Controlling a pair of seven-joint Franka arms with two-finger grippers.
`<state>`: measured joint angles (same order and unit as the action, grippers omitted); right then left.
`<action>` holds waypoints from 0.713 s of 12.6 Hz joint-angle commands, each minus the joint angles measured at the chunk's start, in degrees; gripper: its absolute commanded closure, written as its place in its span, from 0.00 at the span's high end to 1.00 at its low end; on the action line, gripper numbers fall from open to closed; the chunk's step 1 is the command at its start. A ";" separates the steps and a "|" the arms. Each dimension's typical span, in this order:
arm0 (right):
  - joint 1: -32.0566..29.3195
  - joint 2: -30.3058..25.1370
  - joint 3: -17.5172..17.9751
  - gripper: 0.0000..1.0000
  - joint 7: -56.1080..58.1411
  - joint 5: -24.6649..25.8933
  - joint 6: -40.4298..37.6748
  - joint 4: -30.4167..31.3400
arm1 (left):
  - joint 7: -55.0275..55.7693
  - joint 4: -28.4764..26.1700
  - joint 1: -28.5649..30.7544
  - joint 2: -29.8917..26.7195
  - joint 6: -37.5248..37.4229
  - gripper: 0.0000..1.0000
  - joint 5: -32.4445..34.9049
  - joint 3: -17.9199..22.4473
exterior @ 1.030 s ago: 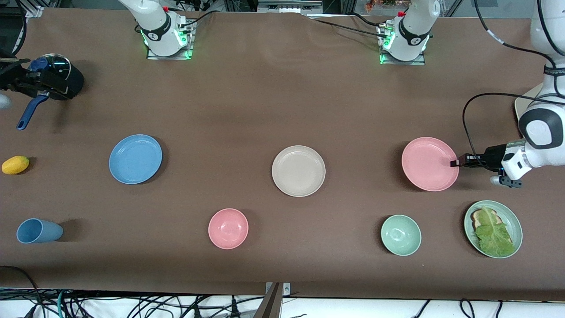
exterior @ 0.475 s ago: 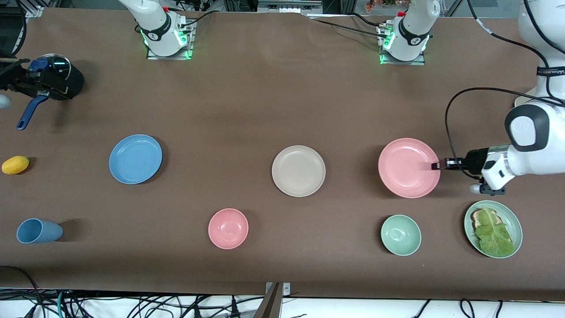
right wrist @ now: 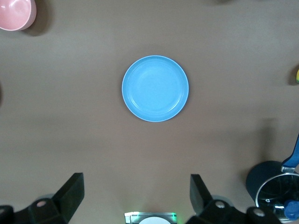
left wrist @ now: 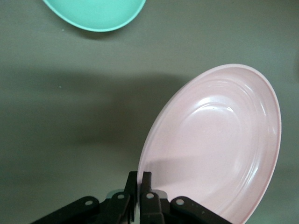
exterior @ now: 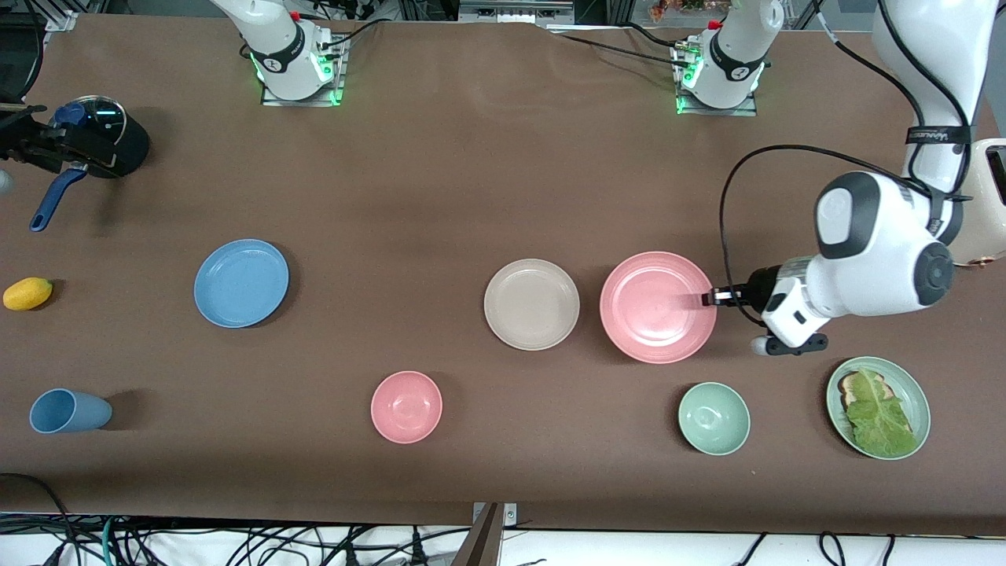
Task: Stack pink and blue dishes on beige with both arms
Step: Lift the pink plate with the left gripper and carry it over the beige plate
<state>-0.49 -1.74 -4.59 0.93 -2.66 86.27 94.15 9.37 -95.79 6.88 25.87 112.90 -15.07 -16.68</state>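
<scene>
A: Pink plate [exterior: 657,306] is off the table, pinched at its rim by the left gripper [exterior: 714,298]. It hangs just beside the beige plate [exterior: 531,303], toward the left arm's end, rims nearly meeting in the front view. No overlap yet.

B: Grip?

A: Left wrist view shows the fingers [left wrist: 145,189] clamped on the edge of the pink plate [left wrist: 219,144], one pad above and one below. A thin bite, right at the lip.

B: Risks?

A: Three, as I judge it. First, the hold is at one edge only, so the free side can sag or the plate can swivel in the pads if the arm jerks. Second, a low carry could knock the beige plate's rim and shove it along the table. Third, a release off centre would leave the pink plate perched on the rim, not nested.

B: Orientation?

A: Round, so no long axis. Hollow faces up. In the wrist view it looks slightly tilted, but I cannot tell how much. The held edge faces the left arm's end of the table, the free edge faces beige.

B: Other arm?

A: Right gripper [right wrist: 135,196] waits high, jaws wide apart and holding nothing, looking down at the blue plate [right wrist: 155,88]. Blue plate [exterior: 241,283] lies flat toward the right arm's end, well apart from beige.
</scene>
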 commanded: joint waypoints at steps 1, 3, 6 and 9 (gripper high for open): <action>-0.48 0.24 -0.85 1.00 1.00 -1.38 -0.76 -0.55 | 6.34 1.22 -0.45 1.37 2.40 0.00 5.83 -3.88; -0.48 0.24 -0.85 1.00 1.00 -1.38 -0.76 -0.55 | 11.44 1.31 -3.17 2.07 4.51 0.00 8.12 -4.77; -0.48 0.24 -0.94 1.00 1.00 -1.38 -0.76 -0.55 | 13.57 1.31 -7.04 4.44 9.07 0.00 11.64 -4.86; -0.48 0.24 -0.94 1.00 1.00 -1.38 -0.76 -0.46 | 13.57 1.31 -10.47 6.38 11.98 0.00 12.95 -4.86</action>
<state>-0.51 -1.48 -5.51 0.95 -2.82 86.22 94.17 22.00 -95.80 -2.22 30.71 123.63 -4.83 -21.38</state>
